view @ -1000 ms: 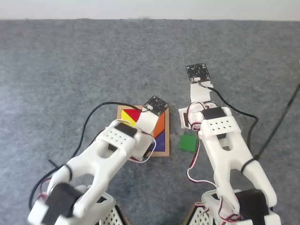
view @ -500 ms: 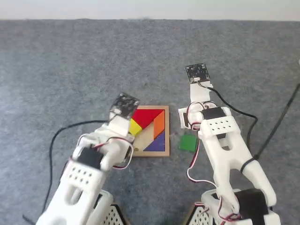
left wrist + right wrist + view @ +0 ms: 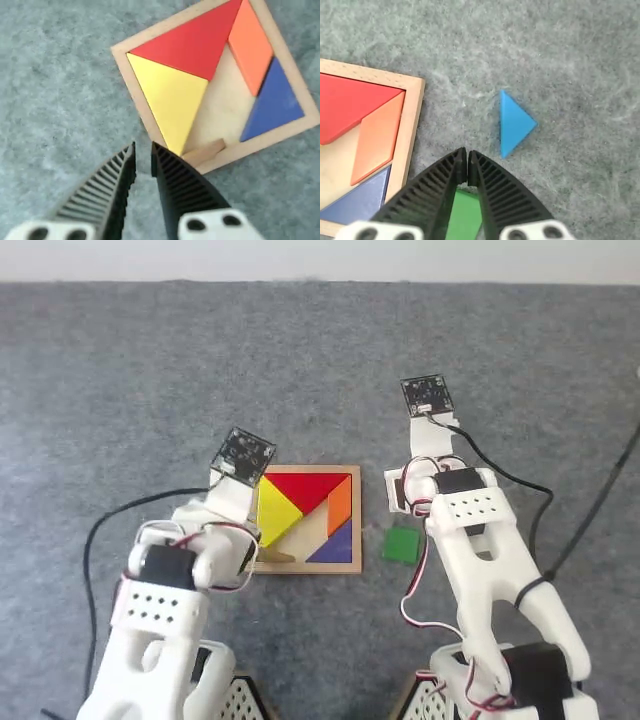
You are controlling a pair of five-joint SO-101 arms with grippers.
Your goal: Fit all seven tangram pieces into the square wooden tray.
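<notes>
Cloth (image 3: pixel 150 370), grey and nubbly, spreads wide round the tray (image 3: pixel 357 525) in the high view, with the most open ground on the far side and to the left. The left arm (image 3: pixel 165 580) stands at the tray's left edge, its wrist covering that rim. The right arm (image 3: pixel 470 530) stretches straight out just to the right of the tray. Inside lie a red triangle (image 3: pixel 310 485) along the far edge, a yellow triangle (image 3: pixel 275 512) on the left, and an orange parallelogram (image 3: pixel 340 505) and a dark blue triangle (image 3: pixel 335 543) on the right, with bare wood between them. A green piece (image 3: pixel 402 545) lies on the cloth just beside the right rim.

Left wrist view: the left gripper (image 3: pixel 142 147) hangs over cloth just outside the tray's rim, near the yellow triangle's point. Its fingers are a narrow slit apart and hold nothing. A wood-coloured strip (image 3: pixel 202 152) lies tilted against the rim inside.

Right wrist view: the right gripper (image 3: pixel 467 151) has its fingers pressed together, empty, above the green piece (image 3: pixel 465 215). It sits between the tray's rim and a light blue triangle (image 3: pixel 512 122) that lies alone on the cloth.
</notes>
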